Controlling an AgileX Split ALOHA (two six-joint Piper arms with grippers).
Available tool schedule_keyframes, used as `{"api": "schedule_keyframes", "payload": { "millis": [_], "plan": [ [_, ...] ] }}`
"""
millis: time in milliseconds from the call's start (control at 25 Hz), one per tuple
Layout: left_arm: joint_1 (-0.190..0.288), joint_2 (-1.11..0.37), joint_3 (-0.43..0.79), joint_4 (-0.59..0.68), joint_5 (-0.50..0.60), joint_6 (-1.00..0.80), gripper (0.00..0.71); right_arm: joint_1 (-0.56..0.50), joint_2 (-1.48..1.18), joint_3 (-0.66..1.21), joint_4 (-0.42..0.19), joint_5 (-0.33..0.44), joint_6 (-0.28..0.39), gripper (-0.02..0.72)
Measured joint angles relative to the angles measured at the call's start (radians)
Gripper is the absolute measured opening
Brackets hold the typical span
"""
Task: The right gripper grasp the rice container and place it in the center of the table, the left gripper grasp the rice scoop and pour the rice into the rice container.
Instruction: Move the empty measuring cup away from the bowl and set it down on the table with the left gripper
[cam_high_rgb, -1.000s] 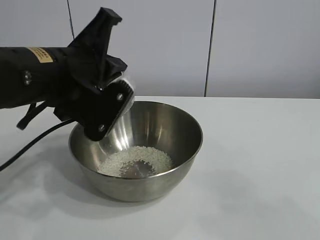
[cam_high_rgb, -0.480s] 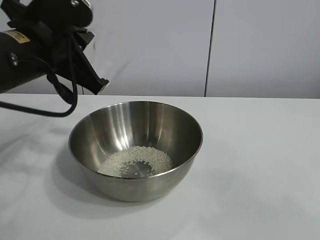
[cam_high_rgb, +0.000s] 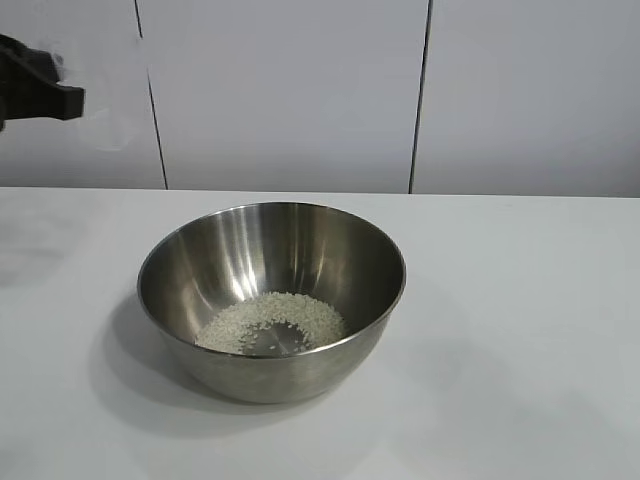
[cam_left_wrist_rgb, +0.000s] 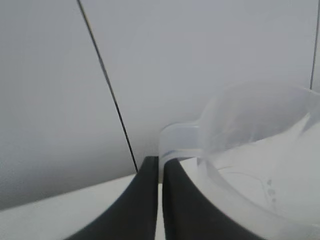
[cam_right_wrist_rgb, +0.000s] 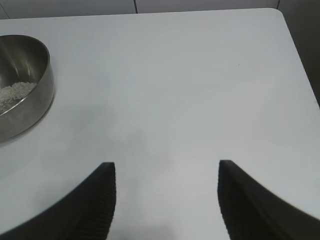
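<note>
Rice container (cam_high_rgb: 271, 298) sits upright near the middle of the worktop (cam_high_rgb: 520, 330), a loose pale heap of rice (cam_high_rgb: 270, 322) spread across its bottom. Pour looks done, judging from the grains inside and nothing tipped above the rim. Left gripper (cam_left_wrist_rgb: 160, 172) is high and well off to the left of the container; in the exterior view only a dark edge of it shows at the frame's left border. Wrist view: its fingers (cam_left_wrist_rgb: 142, 200) are pinched nearly together on the handle tab of the rice scoop (cam_left_wrist_rgb: 255, 165), clenched on it, cup body beside them; no rice visible in the cup. Right gripper (cam_right_wrist_rgb: 166, 200) hangs low over bare worktop with fingers spread wide, holding nothing; the container lies well apart from it, off toward the left arm's side. Likely next: setting the scoop down, which the left arm alone carries; container needs no further shift that I can judge.
</note>
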Motion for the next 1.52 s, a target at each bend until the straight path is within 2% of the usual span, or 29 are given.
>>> {"api": "schedule_keyframes", "payload": {
  "millis": [80,200,320,400,640,840,1080,1200,1520],
  "plan": [
    [0.072,0.014,0.030,0.104,-0.015,-0.141,0.009,0.000,0.000,0.000,0.000,0.000,0.000,0.408],
    [0.168,0.073,0.074,0.205,-0.069,-0.212,0.009,0.000,0.000,0.000,0.000,0.000,0.000,0.408],
    [0.232,0.157,0.111,0.240,-0.150,-0.201,0.009,0.000,0.000,0.000,0.000,0.000,0.000,0.408],
    [0.251,0.221,0.118,0.269,-0.204,-0.163,0.009,0.000,0.000,0.000,0.000,0.000,0.000,0.408],
    [0.257,0.370,0.118,0.316,-0.347,-0.001,0.009,0.000,0.000,0.000,0.000,0.000,0.000,0.408],
    [0.257,0.428,0.118,0.316,-0.350,0.070,0.009,0.000,0.000,0.000,0.001,0.000,0.000,0.408],
    [0.257,0.429,0.116,0.312,-0.318,0.049,0.010,0.000,0.000,0.000,0.002,0.000,0.000,0.408],
    [0.257,0.429,0.116,0.312,-0.312,0.036,0.036,0.000,0.000,0.000,0.002,0.000,0.000,0.408],
    [0.257,0.429,0.116,0.313,-0.288,0.018,0.184,0.000,0.000,0.000,0.003,0.000,0.000,0.408]
  ]
}}
